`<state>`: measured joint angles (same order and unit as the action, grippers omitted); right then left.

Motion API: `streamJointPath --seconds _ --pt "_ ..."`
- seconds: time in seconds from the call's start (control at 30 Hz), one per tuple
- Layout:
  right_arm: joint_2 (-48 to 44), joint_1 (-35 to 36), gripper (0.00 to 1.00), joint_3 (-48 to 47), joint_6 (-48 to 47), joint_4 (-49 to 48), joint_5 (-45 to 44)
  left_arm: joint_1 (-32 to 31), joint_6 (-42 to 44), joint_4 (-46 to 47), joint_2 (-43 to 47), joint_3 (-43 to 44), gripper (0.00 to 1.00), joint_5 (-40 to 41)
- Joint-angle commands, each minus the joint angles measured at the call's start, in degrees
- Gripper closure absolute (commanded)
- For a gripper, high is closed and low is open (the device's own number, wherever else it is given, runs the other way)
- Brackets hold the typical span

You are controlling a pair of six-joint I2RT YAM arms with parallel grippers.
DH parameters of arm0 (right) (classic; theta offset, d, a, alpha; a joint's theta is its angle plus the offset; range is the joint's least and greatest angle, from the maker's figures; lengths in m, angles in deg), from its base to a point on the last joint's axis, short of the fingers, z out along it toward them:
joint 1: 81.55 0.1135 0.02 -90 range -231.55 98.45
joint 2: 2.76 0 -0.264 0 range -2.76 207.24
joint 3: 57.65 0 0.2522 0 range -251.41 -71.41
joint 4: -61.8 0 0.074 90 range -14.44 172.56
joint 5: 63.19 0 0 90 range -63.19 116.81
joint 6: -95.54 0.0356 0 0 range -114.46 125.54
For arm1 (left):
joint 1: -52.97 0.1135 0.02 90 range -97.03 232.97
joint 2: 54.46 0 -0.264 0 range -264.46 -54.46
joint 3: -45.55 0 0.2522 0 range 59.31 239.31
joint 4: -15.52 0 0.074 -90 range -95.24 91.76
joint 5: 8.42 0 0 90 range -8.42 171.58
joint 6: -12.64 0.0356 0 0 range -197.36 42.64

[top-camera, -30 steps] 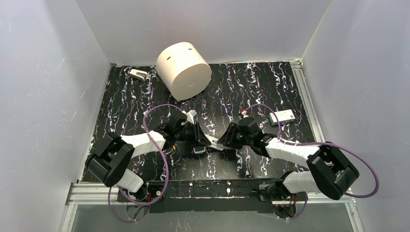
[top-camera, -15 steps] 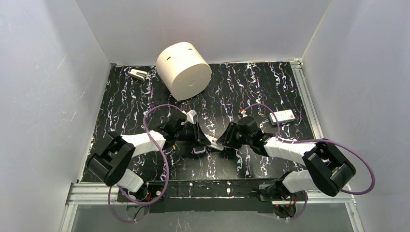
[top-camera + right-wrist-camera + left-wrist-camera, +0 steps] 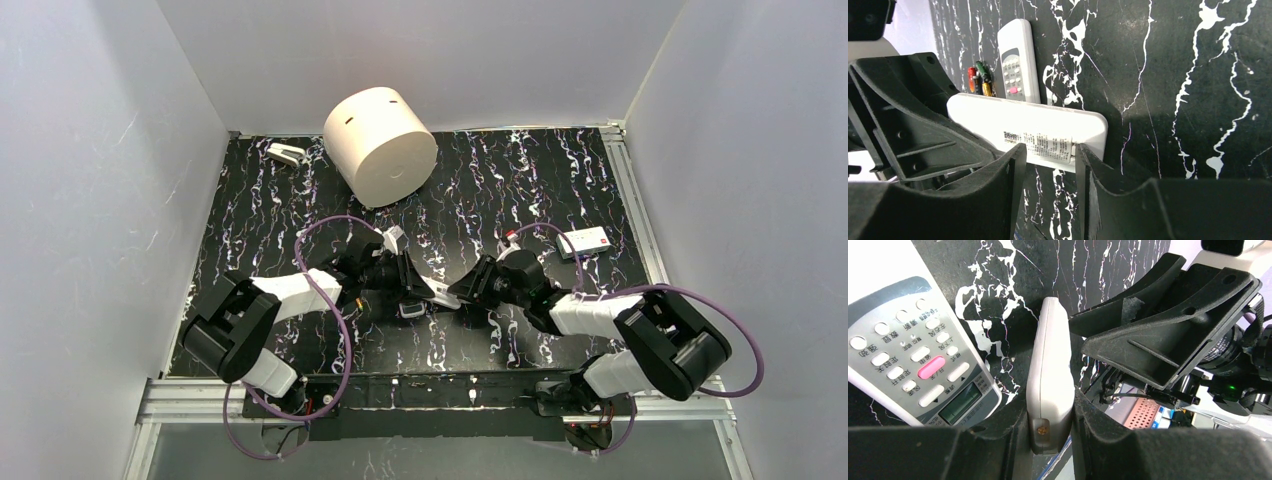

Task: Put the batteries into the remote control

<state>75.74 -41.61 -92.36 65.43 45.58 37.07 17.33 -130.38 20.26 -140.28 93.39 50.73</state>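
Evidently the loading itself has not begun: the batteries (image 3: 979,80), orange-red and green, 2 or perhaps 3 of them, lie on the table (image 3: 1158,75) just beside a second remote (image 3: 1017,60) that rests face up with its buttons showing. The step in hand looks like getting at the battery bay of the remote (image 3: 1048,355), which is lifted on its long edge between the 2 arms.

The left gripper (image 3: 1049,412) is pressed together on 1 end of that remote, pinching it across its thin sides. The right gripper (image 3: 1048,150) faces the remote's back. Its fingers are partly spread, standing either side of the printed label (image 3: 1040,142) and clamping nothing. Whether their tips touch the plastic I cannot tell.

My judgement is that the next move calls for the right fingertips to bear on the back cover and slide it off along the body. Meanwhile the left grip must hold firm against that push, since an edge grip on smooth plastic could let the remote twist or slip.

Compared with 1 second ago, the right arm's elbow has swung inward and its gripper has turned a little, while hardly shifting from its place. The left arm, the remote and everything lying on the table sit where they did.
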Motion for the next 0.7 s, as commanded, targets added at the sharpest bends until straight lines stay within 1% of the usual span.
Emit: streamJointPath --seconds 0.0,0.13,0.4,0.57,0.67 --pt "0.3 1.9 0.53 0.6 6.5 -17.6 10.7 -2.3 0.9 -1.9 -1.8 0.0 1.00 -0.2" --pt "-1.6 1.8 0.53 0.3 7.0 -18.3 9.8 -2.3 1.3 -3.2 -1.7 -0.1 1.00 1.9" --pt "-6.2 -0.7 0.53 1.0 6.6 -13.8 7.0 -2.4 2.1 -9.3 -0.2 0.7 1.00 7.0" --pt "-7.2 -1.7 0.53 -0.7 3.7 -5.1 4.7 -2.4 1.9 -9.9 0.4 0.8 1.00 8.2" --pt "-8.0 -1.9 0.53 -3.0 0.0 6.5 0.1 -2.4 2.3 -10.8 1.0 1.2 1.00 9.0"
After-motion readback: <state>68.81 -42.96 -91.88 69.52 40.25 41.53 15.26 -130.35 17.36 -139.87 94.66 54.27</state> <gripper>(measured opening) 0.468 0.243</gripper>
